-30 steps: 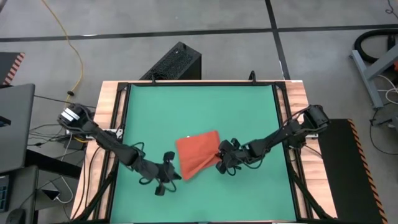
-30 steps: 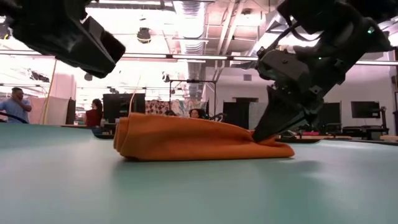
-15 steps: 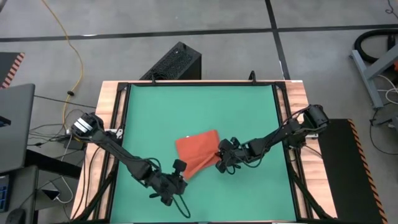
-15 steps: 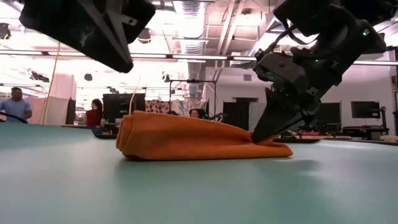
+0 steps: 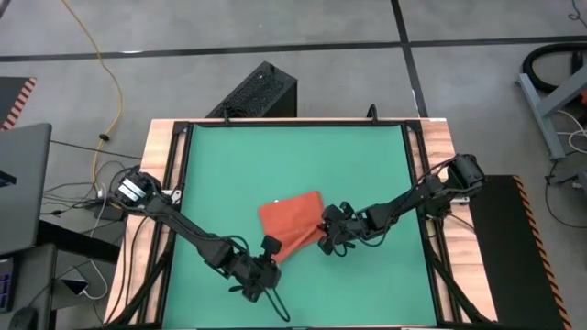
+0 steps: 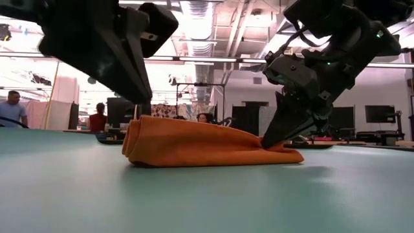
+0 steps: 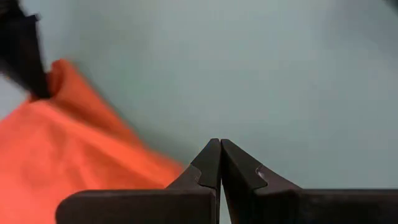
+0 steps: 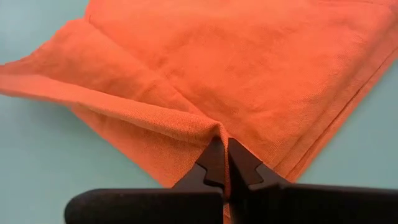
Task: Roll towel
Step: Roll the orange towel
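Rust-orange terry cloth is what I see: the towel (image 5: 292, 226) lies folded on the green mat of the table (image 5: 367, 165), soft and nubbly, thick and rounded at one end, tapering flat toward the other. No containers are on the mat.

My right gripper (image 8: 222, 148) is pressed together on a pinched ridge of the towel, the cloth puckering into a small tent just ahead of its dark fingertips. In the right wrist view I can read the weave and two layered edges running along the far side of the fold; the overhead shows none of that, only a flat orange quadrilateral touching the gripper.

My left gripper (image 7: 220, 145) is fully closed on nothing. The towel's edge sits just beside its fingertips, off to one side, with bare green mat ahead. The left wrist view also catches a dark finger of the other arm standing on the towel's far corner.

The low view alone shows height: the towel (image 6: 207, 144) rises in a plump, rolled-looking lip under the left arm and thins to a wedge where the right gripper (image 6: 268, 139) bears down. It also shows people (image 6: 98, 118) in the room behind the table.
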Controlling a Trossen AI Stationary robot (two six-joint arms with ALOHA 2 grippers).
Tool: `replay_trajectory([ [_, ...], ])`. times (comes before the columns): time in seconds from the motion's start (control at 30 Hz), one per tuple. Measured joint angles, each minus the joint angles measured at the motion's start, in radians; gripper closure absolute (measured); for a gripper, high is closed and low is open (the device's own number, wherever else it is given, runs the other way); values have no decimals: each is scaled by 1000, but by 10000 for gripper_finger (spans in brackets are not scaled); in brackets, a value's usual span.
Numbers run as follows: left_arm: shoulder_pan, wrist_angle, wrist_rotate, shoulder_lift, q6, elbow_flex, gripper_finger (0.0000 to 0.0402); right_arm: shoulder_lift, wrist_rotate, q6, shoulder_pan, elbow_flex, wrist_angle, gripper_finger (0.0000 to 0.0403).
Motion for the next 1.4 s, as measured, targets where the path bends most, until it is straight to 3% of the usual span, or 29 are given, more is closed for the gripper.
replay_trajectory([
  [0.2, 22, -58, -67, 0, -15, 0, 401, 0, 2, -13, 0, 0, 1, 390],
  [0.43, 55, -217, -259, -4, -86, -1, 401, 0, 4, -17, 0, 0, 1, 390],
  [0.5, 50, -207, -222, -25, -87, -3, 401, 0, 5, -21, 0, 0, 1, 390],
  [0.67, -20, 45, -27, -54, 38, 1, 401, 0, 6, -40, 0, 0, 3, 390],
  [0.77, -20, 103, 16, -16, 76, 1, 401, 0, 6, -43, 0, 0, 5, 390],
  [0.97, 10, 23, 3, 72, 78, 34, 401, -1, 7, -43, 0, 0, 13, 390],
  [1.2, 14, -264, -212, 132, 43, 151, 401, -1, 9, -42, 0, 0, 15, 390],
  [1.4, 33, -323, -231, 126, -10, 150, 401, -1, 22, -43, 1, 0, 10, 390],
])
